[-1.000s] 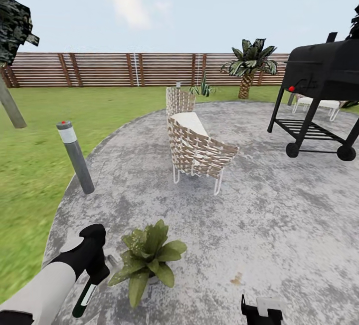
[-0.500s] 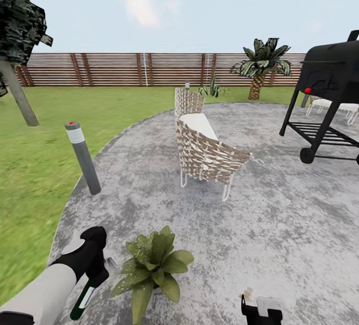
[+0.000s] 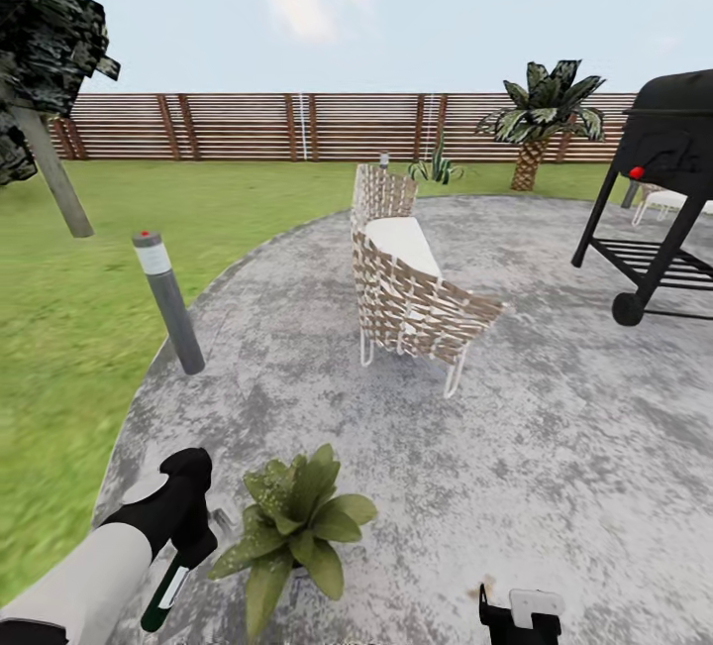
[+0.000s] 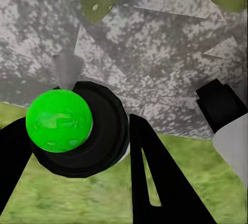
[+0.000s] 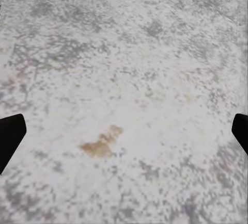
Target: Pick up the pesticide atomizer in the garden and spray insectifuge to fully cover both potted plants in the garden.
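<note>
Grey patio (image 3: 555, 447) w/ wicker chair (image 3: 416, 293), grill (image 3: 663, 189), fence (image 3: 297, 127).

Bare patio (image 3: 555, 467) rightward; potted plant (image 3: 297, 524) beside left gripper (image 3: 188, 536).

Bright flat daylight, no hard shadows; wrist views blurry (esp. edges).

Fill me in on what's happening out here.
The robot stands on the grey patio in a fenced garden. Its left end effector holds the pesticide atomizer, bottle hanging down, right beside a potted plant. The right end effector hangs open over bare paving. A woven chair and a black grill stand beyond.
</note>
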You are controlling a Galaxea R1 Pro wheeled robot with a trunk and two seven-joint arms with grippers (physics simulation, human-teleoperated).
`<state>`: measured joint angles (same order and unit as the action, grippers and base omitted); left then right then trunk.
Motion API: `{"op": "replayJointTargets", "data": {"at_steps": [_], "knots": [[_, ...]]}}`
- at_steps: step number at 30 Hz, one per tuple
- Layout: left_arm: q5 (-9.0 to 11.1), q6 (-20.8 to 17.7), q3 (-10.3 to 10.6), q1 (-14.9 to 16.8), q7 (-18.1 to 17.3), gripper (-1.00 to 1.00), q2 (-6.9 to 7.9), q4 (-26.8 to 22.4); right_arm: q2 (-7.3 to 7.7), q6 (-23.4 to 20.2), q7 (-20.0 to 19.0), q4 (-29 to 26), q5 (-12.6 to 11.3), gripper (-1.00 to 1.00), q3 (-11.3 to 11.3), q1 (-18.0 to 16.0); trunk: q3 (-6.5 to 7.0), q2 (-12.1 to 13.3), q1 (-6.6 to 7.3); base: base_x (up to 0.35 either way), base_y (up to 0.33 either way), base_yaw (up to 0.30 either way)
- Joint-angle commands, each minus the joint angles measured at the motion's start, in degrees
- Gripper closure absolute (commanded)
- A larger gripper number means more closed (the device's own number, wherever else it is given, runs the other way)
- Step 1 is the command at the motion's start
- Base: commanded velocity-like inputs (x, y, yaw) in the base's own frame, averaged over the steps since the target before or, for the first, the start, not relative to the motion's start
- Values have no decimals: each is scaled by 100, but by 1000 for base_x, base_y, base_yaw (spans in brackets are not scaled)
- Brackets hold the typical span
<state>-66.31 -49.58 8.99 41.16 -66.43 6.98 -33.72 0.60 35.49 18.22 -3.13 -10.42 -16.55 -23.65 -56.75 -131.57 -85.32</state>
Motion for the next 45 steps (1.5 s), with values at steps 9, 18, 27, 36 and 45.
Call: {"op": "replayJointTargets", "data": {"at_steps": [9, 18, 27, 36, 45], "knots": [[-40, -40, -2, 5, -54, 100, 5, -12, 1, 9, 15, -3, -48, -100, -50, 0, -6, -2, 2, -99, -267, 274], [-40, -42, -9, 6, -54, 100, 21, -12, 1, 10, 15, -3, -48, -100, -50, -1, -6, -2, 2, -16, -268, 129], [-40, -34, -12, 6, -45, 100, 31, -12, 1, 8, 15, -3, -48, -100, -50, 1, -6, -2, 2, -166, -231, 265], [-41, -42, -20, 6, -45, 100, 75, -12, 1, 10, 14, -3, -48, -100, -50, 1, -6, -2, 2, 32, -115, 277], [-40, -34, -40, -5, -54, 100, 9, -8, 27, 11, 6, -3, -40, -100, -50, -1, -6, -2, 2, 1, -1, 86]]}}
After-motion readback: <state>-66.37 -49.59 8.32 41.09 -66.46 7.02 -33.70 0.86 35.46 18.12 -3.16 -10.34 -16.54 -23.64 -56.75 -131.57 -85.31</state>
